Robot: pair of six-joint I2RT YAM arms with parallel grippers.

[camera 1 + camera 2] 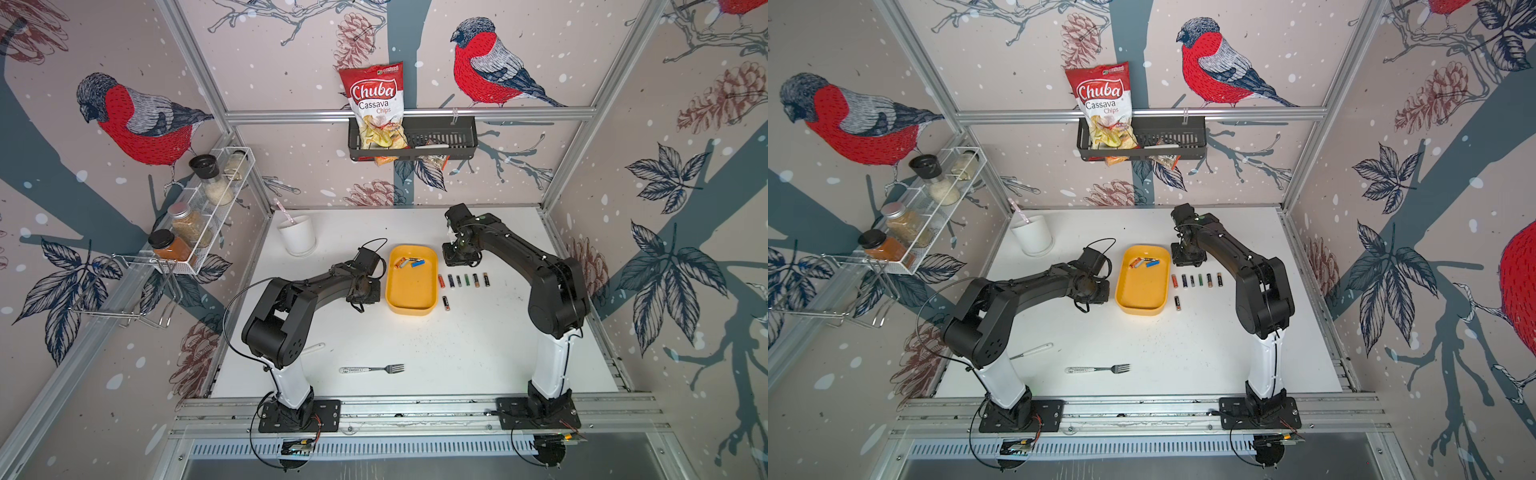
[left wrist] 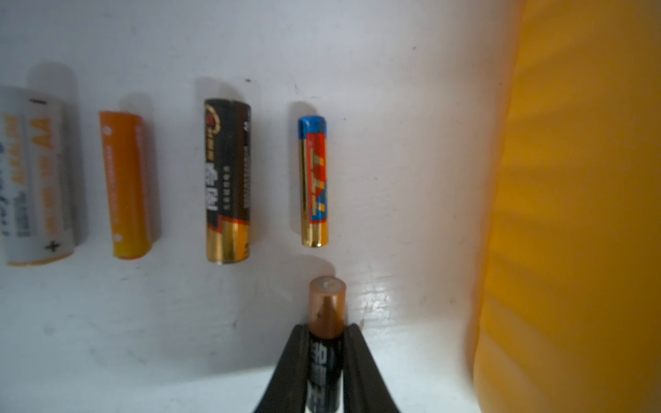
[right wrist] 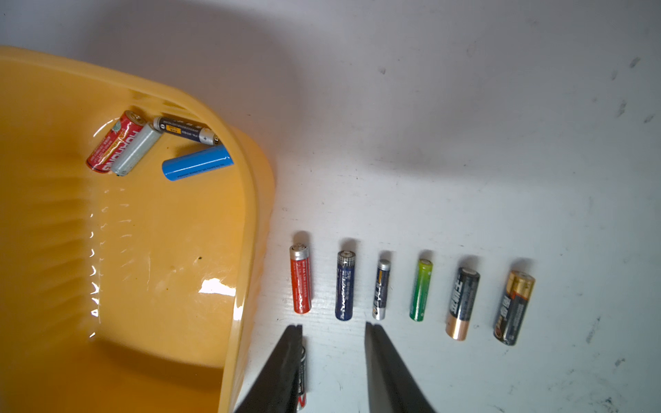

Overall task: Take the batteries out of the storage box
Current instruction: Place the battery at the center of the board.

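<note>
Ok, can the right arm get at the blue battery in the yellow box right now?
Probably yes. The right gripper, open and empty, hangs beside the yellow box, and the blue battery lies uncovered just inside that near rim. The close wall may crowd the grasp.

Left black parallel gripper (image 2: 326,329) clamped on black-and-copper cylindrical battery (image 2: 327,304) poking past its fingertips (image 2: 297,347), arm (image 1: 320,284) low. Right black parallel gripper (image 3: 333,327): jaws apart, empty, elbow (image 1: 557,299) raised.

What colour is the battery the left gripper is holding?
Copper top over a black body; the left wrist view shows the battery best.
</note>
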